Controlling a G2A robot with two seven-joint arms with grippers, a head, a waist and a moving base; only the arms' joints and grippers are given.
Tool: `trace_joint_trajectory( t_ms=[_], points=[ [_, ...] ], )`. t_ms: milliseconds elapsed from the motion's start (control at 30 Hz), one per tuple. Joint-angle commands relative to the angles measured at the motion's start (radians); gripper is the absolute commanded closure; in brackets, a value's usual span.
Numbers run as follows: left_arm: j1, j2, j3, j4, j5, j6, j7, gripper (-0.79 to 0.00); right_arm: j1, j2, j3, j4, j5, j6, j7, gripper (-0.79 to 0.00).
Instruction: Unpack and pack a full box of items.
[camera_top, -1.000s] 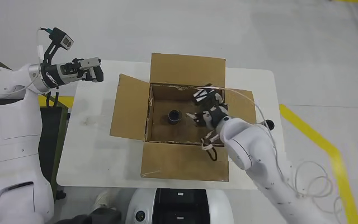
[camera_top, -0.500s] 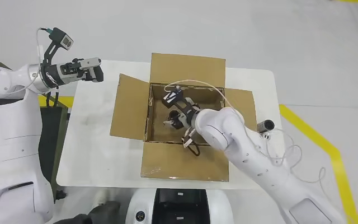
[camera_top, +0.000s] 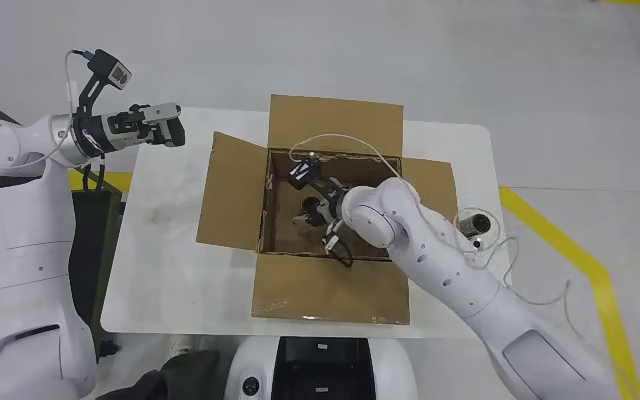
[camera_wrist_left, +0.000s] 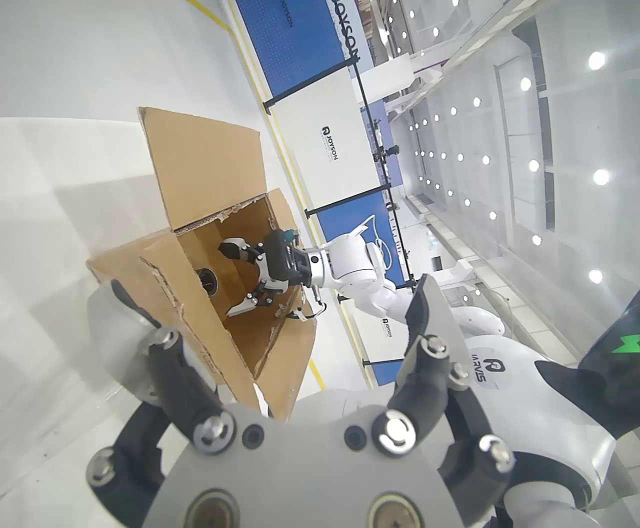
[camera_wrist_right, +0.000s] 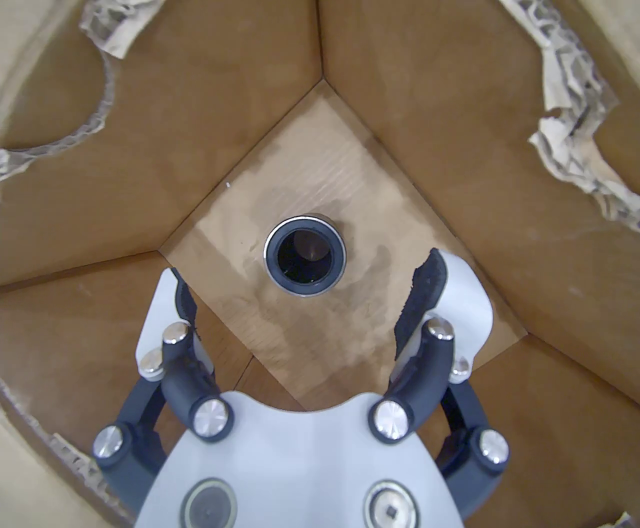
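Right gripper is being held inside the open cardboard box, fingers spread and empty, above a dark upright cylinder on the box floor. Left gripper is being held released over the table's far left corner.

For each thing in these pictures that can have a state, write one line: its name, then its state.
cardboard box: open, flaps folded outward.
black cylinder: standing on end on the box floor, hollow end up, not gripped.
right gripper: open, empty, lowered inside the box above the cylinder.
left gripper: open, empty, held away from the box.
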Motion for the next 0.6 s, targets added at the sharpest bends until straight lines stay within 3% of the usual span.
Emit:
trace_joint_trajectory(
  t_ms=[0,567],
  points=[
    [0.000,0.000,0.000,0.000,0.000,0.000,0.000,-0.785,0.012,-0.008,-0.006,0.026,0.013,-0.001,-0.004,-0.785],
    [0.000,0.000,0.000,0.000,0.000,0.000,0.000,-0.785,0.065,-0.070,-0.067,0.207,0.062,-0.013,-0.038,-0.785]
  ],
)
